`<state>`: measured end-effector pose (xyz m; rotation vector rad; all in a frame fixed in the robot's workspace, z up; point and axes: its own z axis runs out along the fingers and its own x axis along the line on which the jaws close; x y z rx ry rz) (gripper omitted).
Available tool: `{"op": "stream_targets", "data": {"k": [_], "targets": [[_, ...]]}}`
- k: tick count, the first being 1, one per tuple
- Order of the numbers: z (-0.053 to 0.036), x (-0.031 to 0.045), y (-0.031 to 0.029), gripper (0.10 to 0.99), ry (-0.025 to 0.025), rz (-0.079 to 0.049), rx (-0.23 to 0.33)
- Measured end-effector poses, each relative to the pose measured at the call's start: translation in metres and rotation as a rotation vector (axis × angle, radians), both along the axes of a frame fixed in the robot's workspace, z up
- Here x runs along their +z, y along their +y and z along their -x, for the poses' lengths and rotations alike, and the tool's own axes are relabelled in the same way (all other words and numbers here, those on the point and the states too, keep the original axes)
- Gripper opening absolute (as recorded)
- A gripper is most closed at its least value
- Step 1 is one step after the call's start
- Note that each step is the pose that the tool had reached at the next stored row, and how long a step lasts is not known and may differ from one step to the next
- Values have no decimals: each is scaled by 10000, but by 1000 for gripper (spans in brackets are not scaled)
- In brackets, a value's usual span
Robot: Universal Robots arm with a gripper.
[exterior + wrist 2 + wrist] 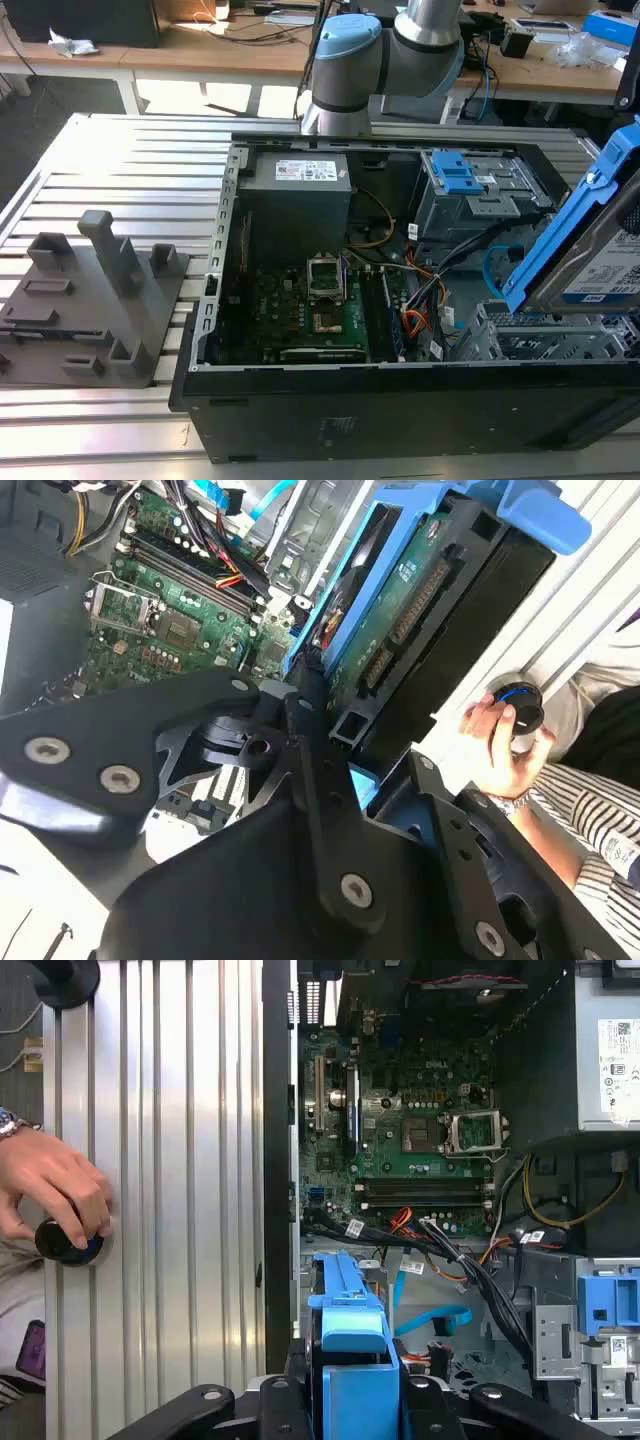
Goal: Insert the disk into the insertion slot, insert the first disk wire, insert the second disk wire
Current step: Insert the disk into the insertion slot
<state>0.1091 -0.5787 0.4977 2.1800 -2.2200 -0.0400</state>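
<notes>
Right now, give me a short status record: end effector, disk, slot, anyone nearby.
end effector: shut on the disk's blue carrier
the disk: held tilted above the open computer case, not seated
the insertion slot: below the disk, disk not in it
person: a hand on a black knob, on the slotted table beside the case

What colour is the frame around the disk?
Bright blue, around the grey disk; the exterior view shows it best.
</notes>
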Motion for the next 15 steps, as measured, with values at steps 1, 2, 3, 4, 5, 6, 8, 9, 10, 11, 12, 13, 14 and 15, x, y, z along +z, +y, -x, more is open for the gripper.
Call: {"op": "stream_targets", "data": {"k": [1,2,3,4,5,6,8,9,10,11,12,13,14,15], "targets": [[-11,-21,0,365,0,2,1],[-23,-89,0,365,4,1,0],[-30,-155,0,365,5,0,-1],[-32,-189,0,365,5,0,0],[-44,-235,0,365,6,-1,2],[-61,-258,4,365,7,-1,0],[-110,-316,53,365,11,1,0],[-124,-343,89,365,11,0,0],[-138,-367,135,365,11,2,0],[-152,-389,174,365,12,-1,0],[-176,-417,212,365,12,0,0],[-187,-432,227,365,11,0,0],[-192,-443,235,365,11,-1,0],[-198,-467,246,365,11,-1,-1]]}}
